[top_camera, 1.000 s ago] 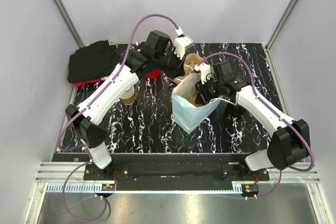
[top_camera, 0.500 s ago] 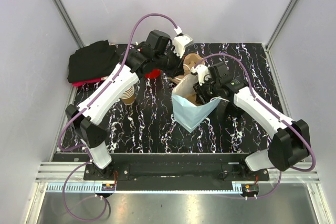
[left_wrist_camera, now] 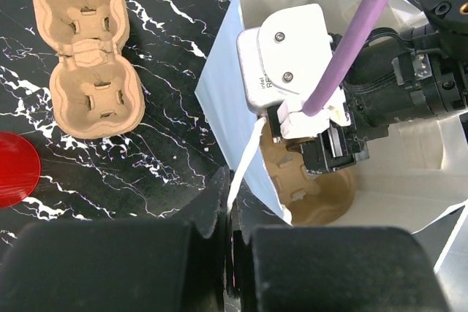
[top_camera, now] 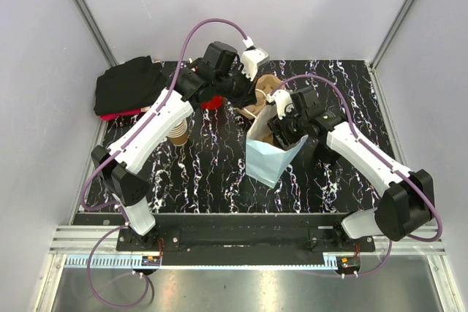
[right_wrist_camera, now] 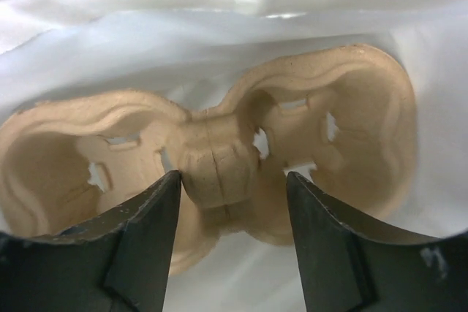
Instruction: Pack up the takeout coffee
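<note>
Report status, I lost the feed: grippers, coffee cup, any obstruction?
Left gripper shut on bag handle. Right gripper open inside bag, astride cup carrier. Coffee cup on table beside left arm, not packed. Right arm fills the bag mouth.

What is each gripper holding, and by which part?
Left gripper pinches the paper bag by its white handle. Right gripper holds nothing: open, straddling the cup carrier at its middle.
</note>
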`<control>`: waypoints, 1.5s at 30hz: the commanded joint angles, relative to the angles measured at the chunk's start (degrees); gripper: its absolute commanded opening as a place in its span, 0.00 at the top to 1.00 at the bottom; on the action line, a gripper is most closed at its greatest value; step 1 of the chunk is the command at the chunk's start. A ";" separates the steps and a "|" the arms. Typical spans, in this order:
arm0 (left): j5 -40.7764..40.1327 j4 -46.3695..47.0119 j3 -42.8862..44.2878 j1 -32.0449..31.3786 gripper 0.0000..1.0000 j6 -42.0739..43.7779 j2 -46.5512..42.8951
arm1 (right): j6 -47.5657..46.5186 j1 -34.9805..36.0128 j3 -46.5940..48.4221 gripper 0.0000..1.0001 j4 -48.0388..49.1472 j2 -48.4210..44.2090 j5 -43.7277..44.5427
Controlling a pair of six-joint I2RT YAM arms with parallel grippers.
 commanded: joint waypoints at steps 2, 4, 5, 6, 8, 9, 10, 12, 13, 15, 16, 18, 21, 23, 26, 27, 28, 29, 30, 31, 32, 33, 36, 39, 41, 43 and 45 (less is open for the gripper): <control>-0.81 1.23 2.14 0.20 0.96 -0.37 -0.08 | -0.67 0.62 3.32 0.32 -0.47 -1.87 0.52; -0.90 1.14 2.05 0.29 0.95 -0.28 -0.17 | -0.84 0.62 3.94 0.29 -0.82 -2.05 -0.09; -0.99 1.23 1.96 0.29 0.94 -0.37 -0.17 | -0.75 0.62 4.73 0.25 -1.34 -2.22 -0.27; -0.99 1.14 1.96 0.20 0.93 -0.28 -0.17 | -0.75 0.62 5.17 0.22 -1.61 -2.40 -0.97; -0.99 1.14 1.88 0.20 0.87 -0.28 -0.25 | -0.67 0.71 6.57 0.18 -2.31 -2.75 -1.76; -0.90 1.23 1.79 0.20 0.85 -0.20 -0.25 | -0.67 0.62 7.01 0.13 -2.40 -2.93 -2.63; -0.90 1.14 1.87 0.20 0.83 -0.19 -0.25 | -0.49 0.62 7.54 0.11 -2.75 -3.01 -2.99; -0.90 1.06 1.87 0.29 0.79 -0.19 -0.25 | -0.49 0.62 9.39 0.05 -3.54 -3.28 -4.13; -0.99 1.05 1.79 0.20 0.78 -0.11 -0.25 | -0.32 0.71 10.00 0.03 -3.89 -3.37 -4.48; -0.99 1.14 1.79 0.20 0.73 -0.02 -0.25 | -0.05 0.62 11.85 0.00 -4.68 -3.63 -5.45; -0.99 1.05 1.87 0.29 0.71 0.07 -0.25 | 0.04 0.62 12.46 0.00 -4.86 -3.72 -5.72; -0.99 1.05 1.79 0.20 0.68 0.07 -0.08 | 0.12 0.62 14.57 0.00 -5.74 -3.98 -6.59; -0.90 1.14 1.79 0.29 0.61 0.16 -0.08 | 0.56 0.62 17.21 0.00 -7.23 -3.98 -7.82; -0.81 1.14 1.88 0.20 0.57 0.16 -0.08 | 0.48 0.62 19.58 0.00 -8.37 -3.98 -8.09; -0.81 0.97 2.05 0.20 0.50 0.16 -0.08 | -0.31 0.62 23.18 0.00 -10.30 -3.98 -8.09; -0.81 0.97 2.05 0.29 0.48 0.24 -0.08 | -1.10 0.62 24.32 0.00 -10.83 -3.89 -7.92; -0.90 1.05 2.05 0.29 0.45 0.33 -0.08 | -1.37 0.62 26.42 0.00 -12.06 -3.81 -7.74; -0.99 0.97 2.05 0.20 0.44 0.42 -0.08 | -1.63 0.62 27.40 0.00 -12.50 -3.81 -7.39; -1.08 0.88 2.05 0.20 0.42 0.51 -0.08 | -2.07 0.62 28.37 0.00 -13.12 -3.72 -7.30; -1.16 0.88 2.14 0.20 0.38 0.60 -0.16 | -2.33 0.62 30.12 0.00 -14.52 -3.54 -7.30; -1.34 0.70 2.14 0.20 0.36 0.68 -0.25 | -2.51 0.62 30.92 0.00 -15.31 -3.46 -7.47; -1.51 0.70 2.14 0.20 0.34 0.86 -0.34 | -2.95 0.62 31.53 0.00 -15.93 -3.45 -7.74; -1.78 0.70 2.05 0.29 0.30 1.12 -0.87 | -3.91 0.62 32.59 0.00 -18.48 -3.72 -7.57; -1.95 0.70 2.23 0.20 0.25 1.30 -1.22 | -5.32 0.62 33.12 0.00 -21.03 -4.16 -6.60; -2.04 0.70 2.40 0.20 0.20 1.56 -1.40 | -6.37 0.62 33.65 0.00 -22.70 -4.77 -6.07; -1.96 0.44 2.84 0.29 0.18 1.74 -1.48 | -7.08 0.71 34.52 0.00 -24.62 -5.21 -6.07; -1.96 -0.09 3.63 0.29 0.14 1.83 -1.22 | -7.87 0.62 35.58 0.00 -26.30 -5.74 -5.98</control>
